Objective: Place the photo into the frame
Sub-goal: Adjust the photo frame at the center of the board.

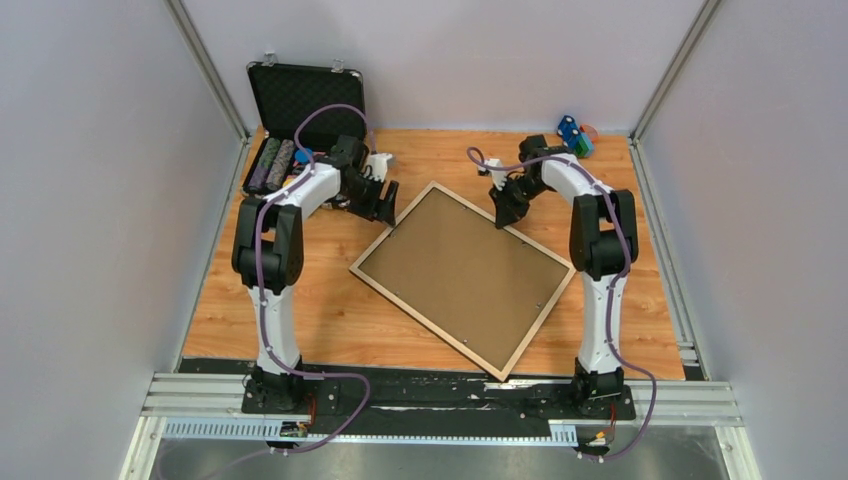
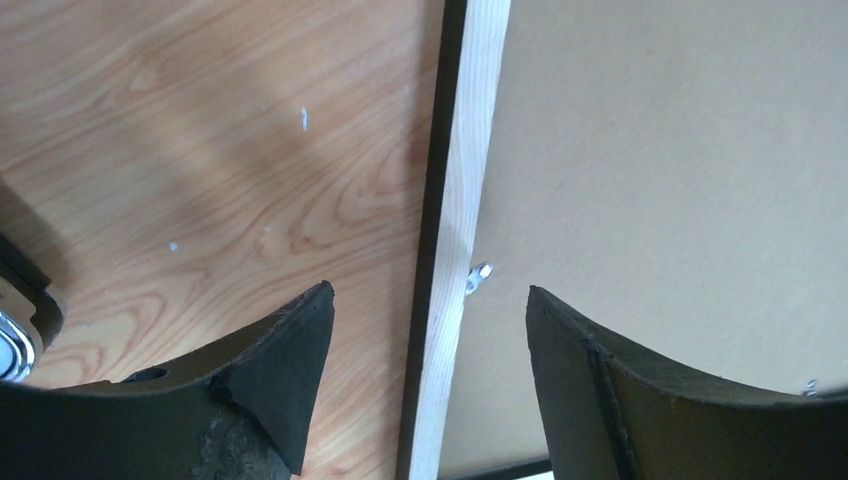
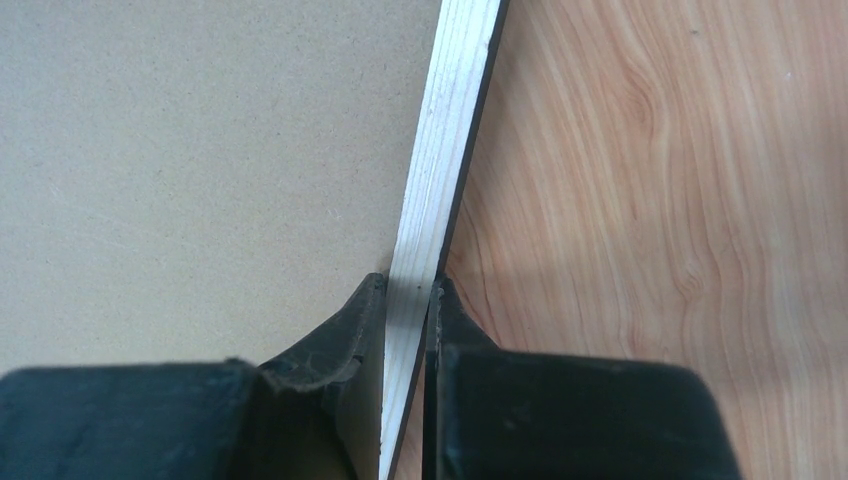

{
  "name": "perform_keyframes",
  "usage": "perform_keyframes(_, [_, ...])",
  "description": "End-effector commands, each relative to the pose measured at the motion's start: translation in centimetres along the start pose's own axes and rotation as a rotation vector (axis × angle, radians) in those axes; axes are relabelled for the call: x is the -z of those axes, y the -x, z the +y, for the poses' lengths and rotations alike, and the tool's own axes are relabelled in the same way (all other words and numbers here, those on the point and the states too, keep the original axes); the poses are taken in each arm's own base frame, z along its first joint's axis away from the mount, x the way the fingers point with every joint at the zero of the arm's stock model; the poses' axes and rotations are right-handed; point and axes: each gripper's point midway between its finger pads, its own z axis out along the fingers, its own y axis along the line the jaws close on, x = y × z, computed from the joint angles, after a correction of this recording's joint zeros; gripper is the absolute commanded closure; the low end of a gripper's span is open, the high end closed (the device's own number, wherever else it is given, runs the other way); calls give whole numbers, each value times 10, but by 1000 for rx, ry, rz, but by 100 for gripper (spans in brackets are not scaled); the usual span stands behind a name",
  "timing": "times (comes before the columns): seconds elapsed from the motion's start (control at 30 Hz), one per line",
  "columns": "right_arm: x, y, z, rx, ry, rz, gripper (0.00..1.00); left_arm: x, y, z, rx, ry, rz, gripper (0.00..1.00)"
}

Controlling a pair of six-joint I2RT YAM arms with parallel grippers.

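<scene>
The frame (image 1: 428, 324) lies face down on the table (image 1: 300, 300), brown backing board (image 1: 465, 268) up; no photo shows. Farther back the right gripper (image 3: 408, 290) pinches its rail, probably to steady it, while the left gripper (image 2: 430, 295) hangs open astride the adjoining rail.

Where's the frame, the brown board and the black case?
frame (image 2: 470, 150): left wrist view, on its pale wooden edge.
brown board (image 1: 465, 270): top view, on its middle.
black case (image 1: 305, 95): top view, inside its open lid.
</scene>
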Motion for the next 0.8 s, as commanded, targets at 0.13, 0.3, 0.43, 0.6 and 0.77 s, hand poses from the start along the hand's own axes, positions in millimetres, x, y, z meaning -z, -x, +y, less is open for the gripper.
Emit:
perform_keyframes(0.13, [-29, 18, -6, 103, 4, 8, 100, -12, 24, -3, 96, -26, -28, 29])
perform_keyframes(0.3, [-30, 36, -6, 111, -5, -26, 100, -21, 21, 3, 95, -2, -20, 37])
perform_keyframes(0.43, [-30, 47, -6, 123, -16, -45, 99, -27, 15, 4, 99, 12, -10, 42])
perform_keyframes(0.6, [-31, 53, -9, 89, -37, -48, 84, -31, 10, 6, 111, 32, -10, 50])
perform_keyframes(0.77, [-26, 51, -16, -1, -92, -44, 62, -32, 6, 9, 126, 54, -18, 60])
